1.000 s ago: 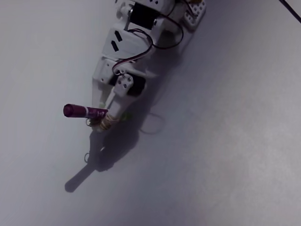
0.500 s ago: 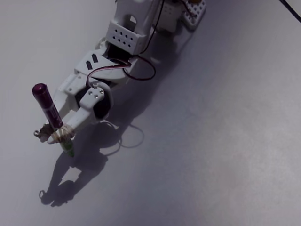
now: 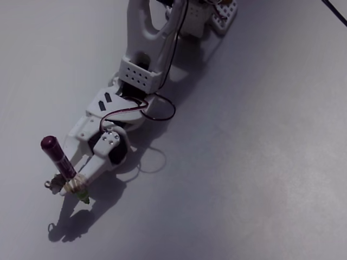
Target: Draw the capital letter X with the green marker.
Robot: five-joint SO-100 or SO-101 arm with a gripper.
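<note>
In the fixed view the green marker (image 3: 61, 161) stands tilted, its dark purple rear end up and to the left and its small green tip (image 3: 84, 199) down at the white surface (image 3: 244, 179). My gripper (image 3: 71, 187) is shut on the marker's lower part, where yellowish bands wrap the fingers and pen together. The white arm (image 3: 116, 111) reaches from the top of the view down to the lower left. I can make out no drawn line on the surface; the tip's shadow lies just below it.
The arm's base (image 3: 217, 13) sits at the top edge. A black cable (image 3: 336, 12) crosses the top right corner. A red and black wire (image 3: 162, 103) loops beside the wrist. The arm's shadow falls at the lower left.
The arm has stretched further down and to the left. The marker swung from lying sideways to standing tip-down, and its tip has come lower to the surface.
</note>
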